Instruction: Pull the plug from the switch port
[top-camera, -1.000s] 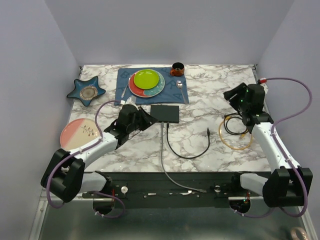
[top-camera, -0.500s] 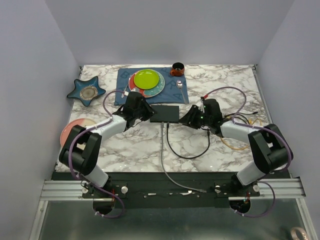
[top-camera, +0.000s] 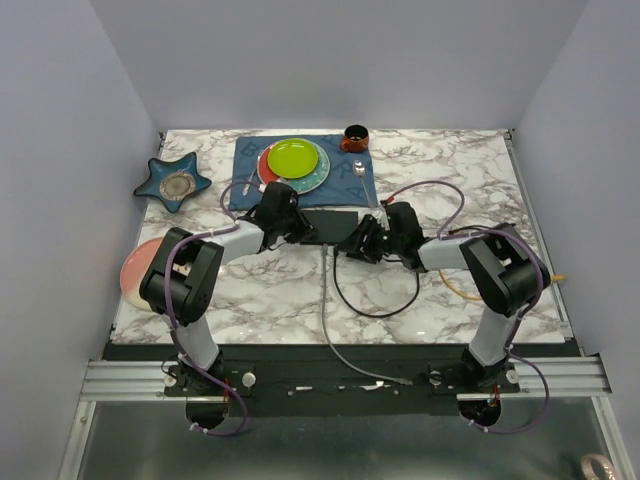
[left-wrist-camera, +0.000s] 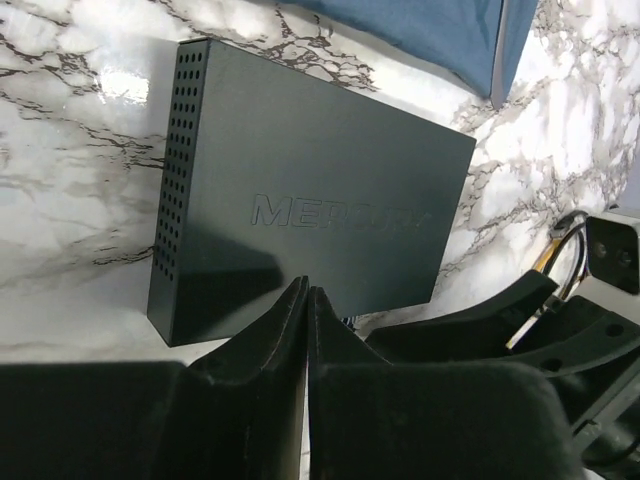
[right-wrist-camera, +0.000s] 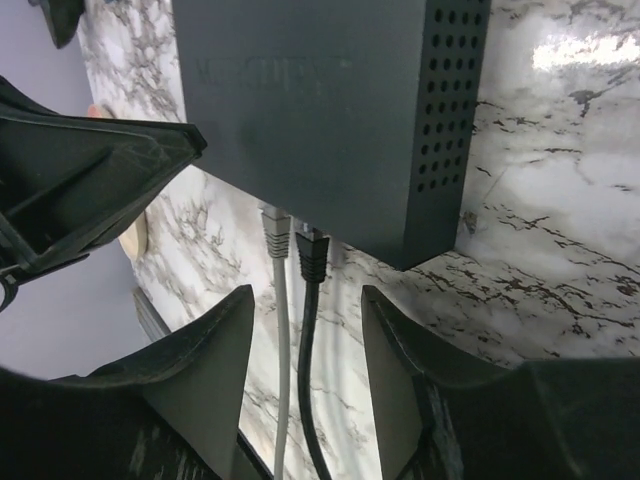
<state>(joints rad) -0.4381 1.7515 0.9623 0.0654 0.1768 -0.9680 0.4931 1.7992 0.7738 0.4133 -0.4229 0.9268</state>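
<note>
The matte-black switch (top-camera: 330, 226) lies flat mid-table; it fills the left wrist view (left-wrist-camera: 300, 210) and the top of the right wrist view (right-wrist-camera: 320, 100). A grey plug (right-wrist-camera: 276, 232) and a black plug (right-wrist-camera: 311, 255) sit in sockets on its near edge, their cables (top-camera: 325, 300) running toward me. My left gripper (top-camera: 298, 232) is shut with nothing between its fingers (left-wrist-camera: 280, 330), tips over the switch's left end. My right gripper (top-camera: 352, 245) is open; its fingers (right-wrist-camera: 215, 340) straddle both cables just short of the plugs (right-wrist-camera: 305, 300).
A blue cloth mat (top-camera: 245, 180) behind the switch bears a green plate (top-camera: 293, 158) on other plates. An orange cup (top-camera: 354, 137) stands at the back. A star dish (top-camera: 175, 183) and pink plate (top-camera: 135, 270) lie left. Coiled cables (top-camera: 455, 280) lie right.
My right arm swung in from the right side to the switch's near edge, now straddling the plugs. My left gripper moved down onto the switch's left end.
</note>
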